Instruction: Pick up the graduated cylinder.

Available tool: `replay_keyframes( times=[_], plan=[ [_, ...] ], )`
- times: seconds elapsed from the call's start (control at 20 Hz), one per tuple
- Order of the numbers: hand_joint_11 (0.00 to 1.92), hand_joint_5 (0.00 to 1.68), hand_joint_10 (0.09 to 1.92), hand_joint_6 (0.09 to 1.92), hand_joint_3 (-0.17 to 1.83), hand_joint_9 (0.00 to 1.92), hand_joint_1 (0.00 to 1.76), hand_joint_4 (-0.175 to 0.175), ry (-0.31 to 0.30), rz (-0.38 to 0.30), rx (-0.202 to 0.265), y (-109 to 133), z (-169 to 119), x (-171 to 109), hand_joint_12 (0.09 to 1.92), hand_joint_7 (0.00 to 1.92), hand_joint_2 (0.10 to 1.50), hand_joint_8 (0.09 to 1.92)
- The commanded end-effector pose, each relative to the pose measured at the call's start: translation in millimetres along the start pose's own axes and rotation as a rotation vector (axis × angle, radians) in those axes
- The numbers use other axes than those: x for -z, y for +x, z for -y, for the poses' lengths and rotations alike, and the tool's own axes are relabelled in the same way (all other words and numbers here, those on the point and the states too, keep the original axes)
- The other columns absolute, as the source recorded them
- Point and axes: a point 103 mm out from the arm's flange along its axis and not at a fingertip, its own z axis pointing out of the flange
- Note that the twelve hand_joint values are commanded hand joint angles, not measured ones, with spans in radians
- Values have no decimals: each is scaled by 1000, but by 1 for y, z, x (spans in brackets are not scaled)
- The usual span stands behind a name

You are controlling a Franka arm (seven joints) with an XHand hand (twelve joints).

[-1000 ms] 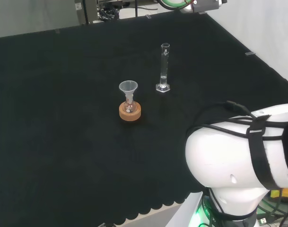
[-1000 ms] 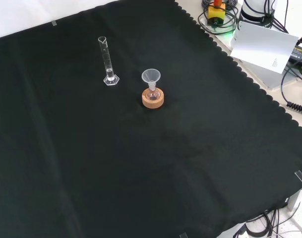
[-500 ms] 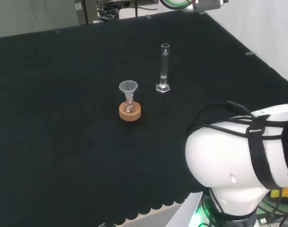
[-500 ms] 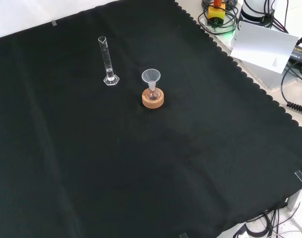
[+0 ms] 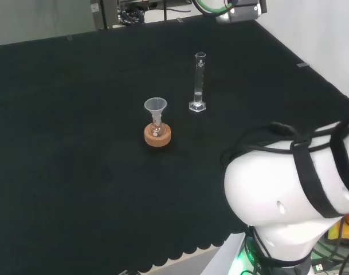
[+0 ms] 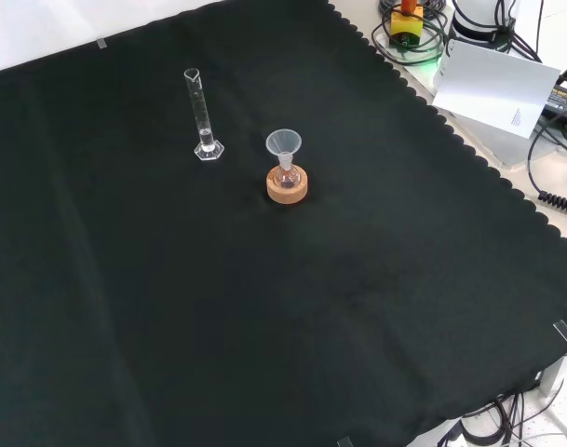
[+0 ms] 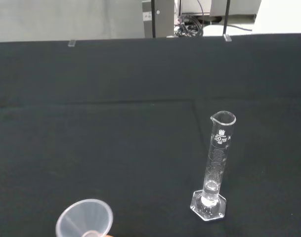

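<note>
A clear graduated cylinder (image 5: 199,80) (image 6: 202,115) (image 7: 216,168) stands upright on its hexagonal foot on the black cloth, free of any contact. Beside it a small flask with a clear funnel (image 5: 156,109) (image 6: 284,146) (image 7: 85,221) in its neck sits on a cork ring (image 5: 157,136) (image 6: 288,185). In the head view the cylinder stands to the right of the flask and a little farther off; in the front view it is to the flask's left. The wrist view looks at the cylinder from a short distance.
The arm's big white link (image 5: 294,189) with black straps fills the head view's lower right. The cloth's scalloped edge (image 6: 469,149) runs along the front view's right, with cables and a white box (image 6: 497,88) beyond it.
In the head view the arm's white link has shifted and turned slightly. The cylinder and the flask have not moved.
</note>
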Motion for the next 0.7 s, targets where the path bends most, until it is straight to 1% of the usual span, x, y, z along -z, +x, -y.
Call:
replay_keyframes(
  times=[0.05,0.3,0.45,0.5,0.6,0.7],
  plan=[
    [89,230,684,87,304,171,208,-18,-14,-33,-29,-46,-68,-62,1379,12,1209,473],
    [92,238,685,87,291,187,234,-21,-4,-68,-36,-59,-79,-83,1378,23,1198,495],
    [95,241,685,87,282,199,257,-23,17,-114,-31,-66,-83,-96,1378,29,1183,508],
    [96,242,685,87,278,202,267,-23,22,-125,-26,-68,-84,-100,1378,30,1175,512],
    [99,243,683,87,272,207,288,-23,11,-118,-4,-72,-86,-108,1376,33,1162,521],
    [106,245,685,87,267,219,310,-25,10,-124,2,-76,-86,-115,1376,45,1149,531]
  ],
)
